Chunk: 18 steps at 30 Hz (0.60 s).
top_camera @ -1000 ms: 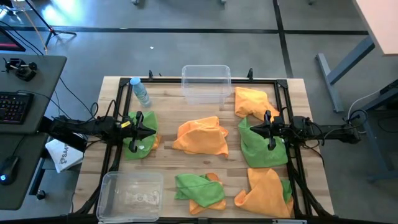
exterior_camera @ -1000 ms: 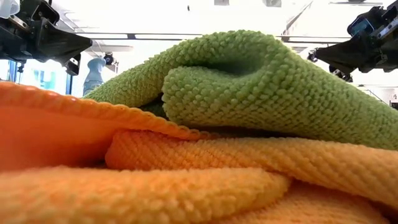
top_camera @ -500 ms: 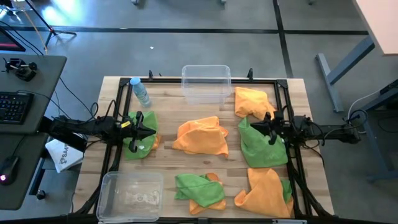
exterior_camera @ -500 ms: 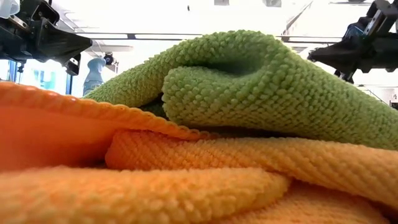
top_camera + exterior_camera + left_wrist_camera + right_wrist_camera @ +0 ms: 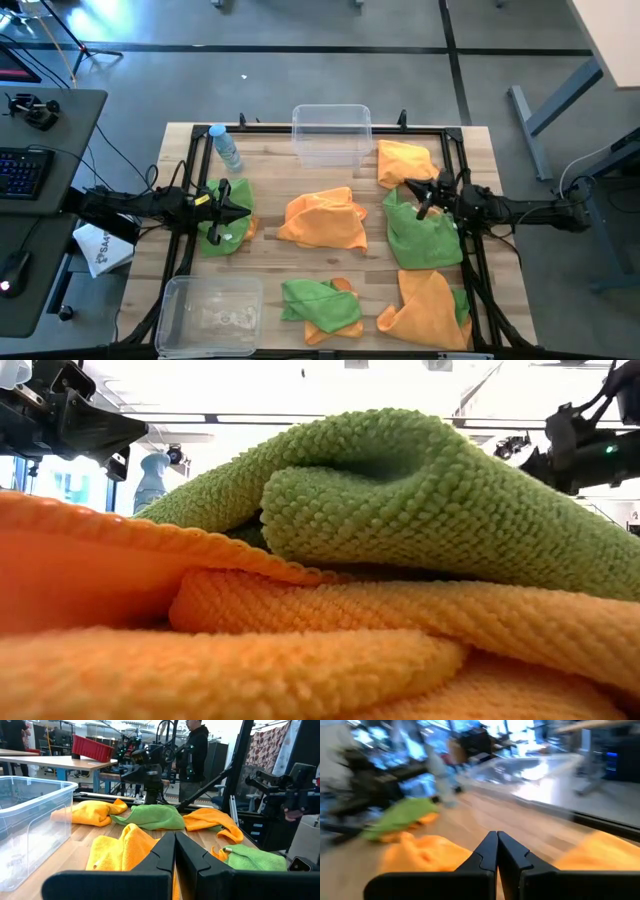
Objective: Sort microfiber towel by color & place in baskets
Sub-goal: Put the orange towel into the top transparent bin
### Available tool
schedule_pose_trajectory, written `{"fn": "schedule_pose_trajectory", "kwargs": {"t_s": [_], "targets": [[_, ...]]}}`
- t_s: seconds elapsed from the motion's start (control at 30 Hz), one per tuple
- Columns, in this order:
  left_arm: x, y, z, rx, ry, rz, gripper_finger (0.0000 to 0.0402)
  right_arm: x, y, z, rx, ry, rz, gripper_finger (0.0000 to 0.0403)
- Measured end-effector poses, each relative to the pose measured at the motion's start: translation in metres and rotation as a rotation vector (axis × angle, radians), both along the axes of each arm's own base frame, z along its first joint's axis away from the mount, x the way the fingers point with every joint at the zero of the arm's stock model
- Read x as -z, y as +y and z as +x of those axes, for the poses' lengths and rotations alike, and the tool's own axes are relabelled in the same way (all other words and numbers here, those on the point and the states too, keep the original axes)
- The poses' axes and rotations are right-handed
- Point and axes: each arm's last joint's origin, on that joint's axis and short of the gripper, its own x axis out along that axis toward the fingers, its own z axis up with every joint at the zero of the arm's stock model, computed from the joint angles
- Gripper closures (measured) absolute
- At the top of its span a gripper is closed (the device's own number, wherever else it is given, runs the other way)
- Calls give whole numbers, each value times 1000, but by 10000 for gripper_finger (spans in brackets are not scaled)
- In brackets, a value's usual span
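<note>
Orange and green microfiber towels lie crumpled about the wooden table: an orange one at the centre [image 5: 325, 218], an orange one far right [image 5: 405, 162], a green one right [image 5: 420, 238], a green one left [image 5: 222, 232], a green-and-orange heap near centre [image 5: 320, 305] and an orange one near right [image 5: 428, 308]. One clear basket [image 5: 331, 133] stands at the far edge, another [image 5: 210, 315] at the near left corner. My left gripper [image 5: 249, 210] hovers shut above the left green towel. My right gripper [image 5: 406, 187] hovers shut between the far-right orange towel and the right green one.
A small clear water bottle [image 5: 226, 148] stands far left beside the far basket. A black frame rail [image 5: 300, 127] runs round the tabletop. Bare wood shows between the towel heaps. In the left wrist view a person [image 5: 197, 750] stands in the room beyond the table.
My right gripper has swung its fingertips from pointing at the table's left edge round toward the far edge and the far basket, staying shut. The towels have not moved.
</note>
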Motion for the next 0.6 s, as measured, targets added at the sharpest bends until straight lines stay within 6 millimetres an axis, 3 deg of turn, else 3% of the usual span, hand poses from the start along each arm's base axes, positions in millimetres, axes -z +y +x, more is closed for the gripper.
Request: {"fn": "schedule_pose_trajectory", "kwargs": {"t_s": [0.1,0.23,0.37,0.6], "targets": [[0,0,0,0,0,0,401,3,-2,2,2,85,7,402],[0,0,0,0,0,0,401,-8,2,6,-154,120,4,402],[0,0,0,0,1,0,401,-30,8,8,-315,169,-50,402],[0,0,0,0,0,0,401,-81,12,11,-345,370,-125,402]]}}
